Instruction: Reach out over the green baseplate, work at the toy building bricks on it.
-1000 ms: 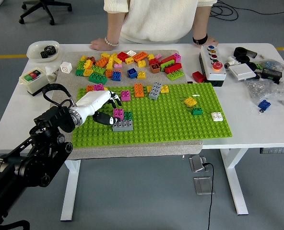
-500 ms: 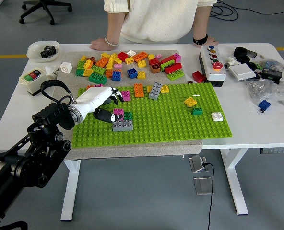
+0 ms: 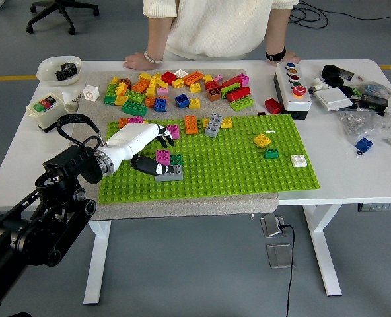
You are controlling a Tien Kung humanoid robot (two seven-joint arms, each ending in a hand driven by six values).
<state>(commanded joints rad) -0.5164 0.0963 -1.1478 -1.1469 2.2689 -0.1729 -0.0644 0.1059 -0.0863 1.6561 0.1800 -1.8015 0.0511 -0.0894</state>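
The green baseplate (image 3: 235, 165) lies on a grey mat in the middle of the table. On its left part stands a small stack: a magenta brick (image 3: 162, 156) beside a dark green one (image 3: 176, 159), with a grey brick (image 3: 172, 174) in front. My left hand (image 3: 153, 152), white with black fingers, reaches in from the left and is open. Its thumb (image 3: 147, 165) reaches over the grey brick, past its middle, and its other fingers (image 3: 161, 137) are spread behind the magenta brick. Orange (image 3: 191, 124), grey (image 3: 213, 125), yellow (image 3: 262, 140) and white (image 3: 298, 160) bricks stand elsewhere on the plate.
A pile of loose bricks (image 3: 176, 86) lies behind the plate. A person's hands (image 3: 140, 60) rest on the far table edge. A button box (image 3: 293, 86) and cables are at the right; a switch box (image 3: 43, 111) and a white bowl (image 3: 59, 69) are at the left.
My left hand drew back up and left half a second ago, then came forward again to the stack. The bricks have not moved.
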